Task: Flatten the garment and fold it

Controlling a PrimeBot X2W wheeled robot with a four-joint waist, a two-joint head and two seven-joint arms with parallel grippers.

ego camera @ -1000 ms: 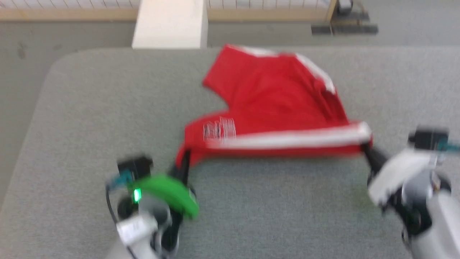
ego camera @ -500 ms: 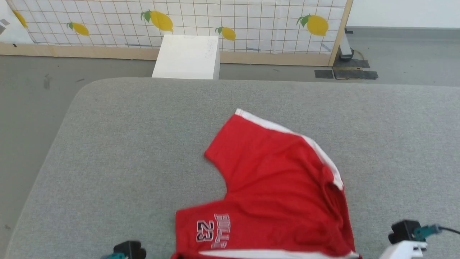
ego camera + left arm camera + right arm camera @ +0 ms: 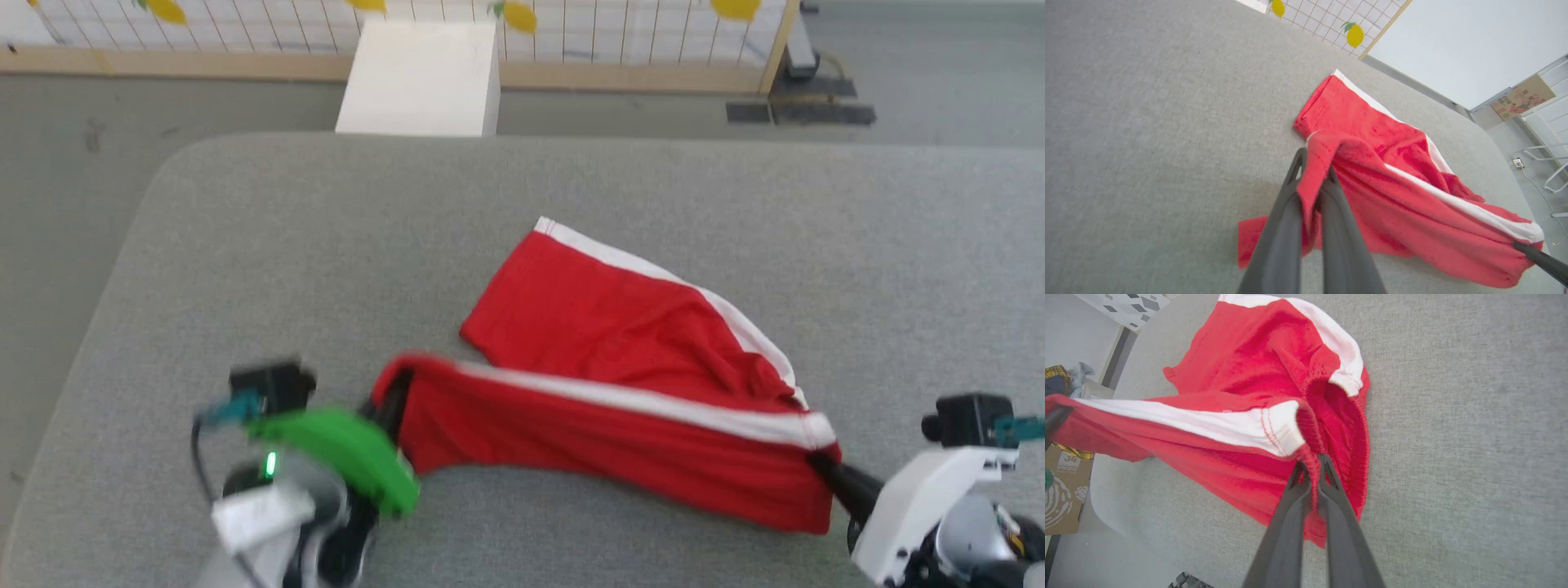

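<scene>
**Red garment (image 3: 620,392) held taut between two clamped grippers above the grey bench (image 3: 245,269)**

Head view: the garment sits mid-bench; its near edge, with the white band (image 3: 653,402), is lifted and stretched from 8 o'clock to 4 o'clock; the left gripper (image 3: 397,390) is clamped on the 8 o'clock corner; the right gripper (image 3: 820,465) is clamped on the 4 o'clock corner; the far leg lies flat toward 12 o'clock; a white box (image 3: 420,77) stands beyond the bench at 12 o'clock. Left wrist view: the two dark fingers (image 3: 1286,212) pinch a red fold between them; the band runs off toward 4 o'clock. Right wrist view: the fingers are closed together on the gathered red edge just beside the band's end; the rest spreads toward 11 o'clock.
</scene>
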